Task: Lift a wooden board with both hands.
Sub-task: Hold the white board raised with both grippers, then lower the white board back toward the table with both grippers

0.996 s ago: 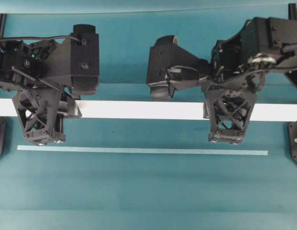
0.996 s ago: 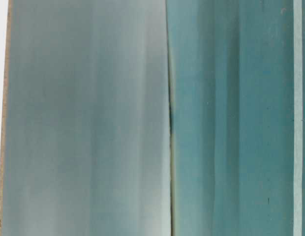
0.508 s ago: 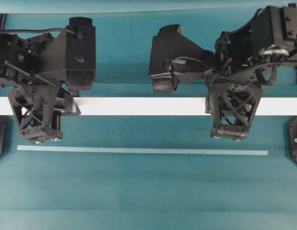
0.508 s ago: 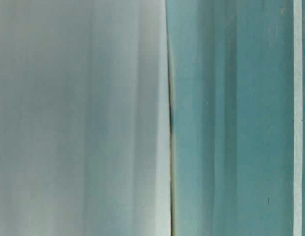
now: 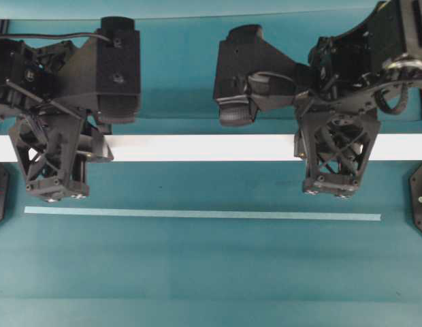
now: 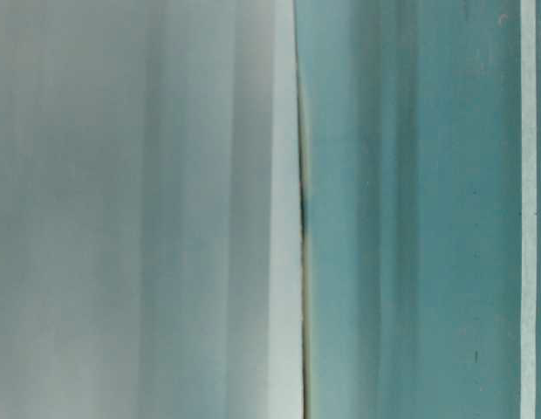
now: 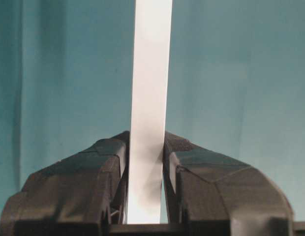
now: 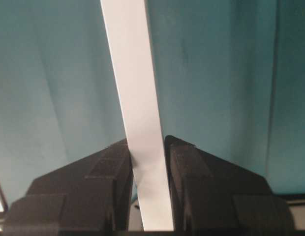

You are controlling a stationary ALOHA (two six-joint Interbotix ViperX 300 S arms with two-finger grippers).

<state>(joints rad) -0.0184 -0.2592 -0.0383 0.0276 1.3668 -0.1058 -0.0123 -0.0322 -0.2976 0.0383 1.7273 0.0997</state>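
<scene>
The wooden board [image 5: 204, 147] sits higher in the overhead view now (both ends together). The left gripper [image 5: 56, 194] and right gripper [image 5: 331, 191] rise with it.

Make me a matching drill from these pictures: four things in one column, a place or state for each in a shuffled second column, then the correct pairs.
Things
1. wooden board
2. teal strip
3. left gripper
4. right gripper

Places or states
A. lying flat and alone on the table, touched by nothing
B. clamped on the plank near its left end in the overhead view
C. long white plank held across both arms
D. clamped on the plank near its right end in the overhead view

Pairs: 1-C, 2-A, 3-B, 4-D
</scene>
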